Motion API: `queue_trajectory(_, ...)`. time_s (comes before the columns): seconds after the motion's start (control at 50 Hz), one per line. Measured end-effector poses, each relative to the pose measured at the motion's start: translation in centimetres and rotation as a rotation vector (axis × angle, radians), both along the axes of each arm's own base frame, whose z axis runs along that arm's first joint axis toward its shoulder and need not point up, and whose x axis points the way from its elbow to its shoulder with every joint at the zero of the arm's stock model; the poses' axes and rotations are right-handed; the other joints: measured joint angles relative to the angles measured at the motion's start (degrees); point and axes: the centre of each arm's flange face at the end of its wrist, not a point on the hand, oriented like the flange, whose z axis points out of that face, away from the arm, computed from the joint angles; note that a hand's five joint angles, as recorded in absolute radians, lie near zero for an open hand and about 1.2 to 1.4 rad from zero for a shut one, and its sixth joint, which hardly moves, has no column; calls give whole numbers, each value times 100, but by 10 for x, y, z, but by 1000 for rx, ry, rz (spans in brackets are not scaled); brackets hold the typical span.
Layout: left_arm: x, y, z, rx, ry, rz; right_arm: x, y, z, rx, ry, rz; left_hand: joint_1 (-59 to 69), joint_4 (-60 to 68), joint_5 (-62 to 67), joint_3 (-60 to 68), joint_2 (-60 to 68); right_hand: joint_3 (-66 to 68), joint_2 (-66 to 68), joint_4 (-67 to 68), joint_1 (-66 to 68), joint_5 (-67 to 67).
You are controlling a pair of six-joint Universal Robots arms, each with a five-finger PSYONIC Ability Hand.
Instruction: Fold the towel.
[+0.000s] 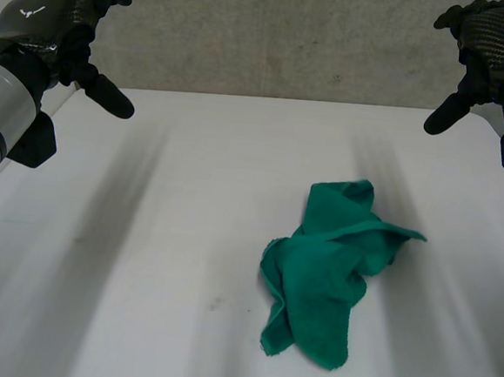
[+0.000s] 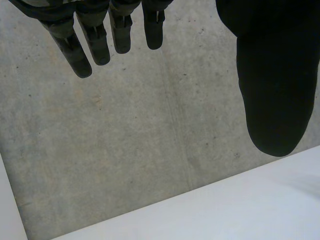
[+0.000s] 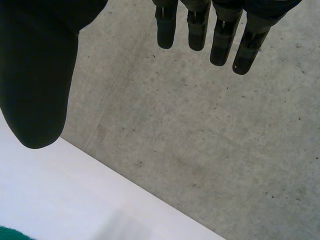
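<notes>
Head view: the white surface [image 1: 122,283] takes up the lower three quarters of the frame. Its far edge runs straight across the upper part, and grey concrete [image 1: 272,42] lies beyond that edge.

The green towel [image 1: 328,273] lies crumpled in a heap on the surface, right of centre in the lower half of the frame. Its outline is irregular:
- one pointed corner juts toward the right of the frame;
- a narrow lobe reaches toward the lower centre.

No towel edge meets a border of the surface. Bare surface surrounds the heap on all sides, and the widest stretch is across the left half of the frame.

The left hand [image 1: 64,25] sits in the upper left corner of the frame and the right hand [image 1: 490,41] in the upper right corner. Both are near the far edge and well apart from the towel, and each thumb points inward toward the centre.

Left wrist view: the fingers [image 2: 95,40] are straight, set apart from the thumb and grip nothing. Concrete lies past the fingertips, and the surface edge passes beyond the thumb tip.

Right wrist view: the fingers [image 3: 220,35] are likewise straight, apart from the thumb and grip nothing. A green sliver of the towel [image 3: 12,234] shows on the surface past the thumb tip.
</notes>
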Motion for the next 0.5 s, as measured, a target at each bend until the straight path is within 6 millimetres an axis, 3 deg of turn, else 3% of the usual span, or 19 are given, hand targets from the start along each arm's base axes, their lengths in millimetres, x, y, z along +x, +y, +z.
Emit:
queue_trajectory(0.36,-6,5,-5,19,-1,-27,10,4,-4,2,67,115,0,0,0,0,0,0,0,0,0,0)
queue_trajectory(0.5,-30,25,-29,93,-24,-115,12,8,-26,38,323,169,0,0,0,0,0,0,0,0,0,0)
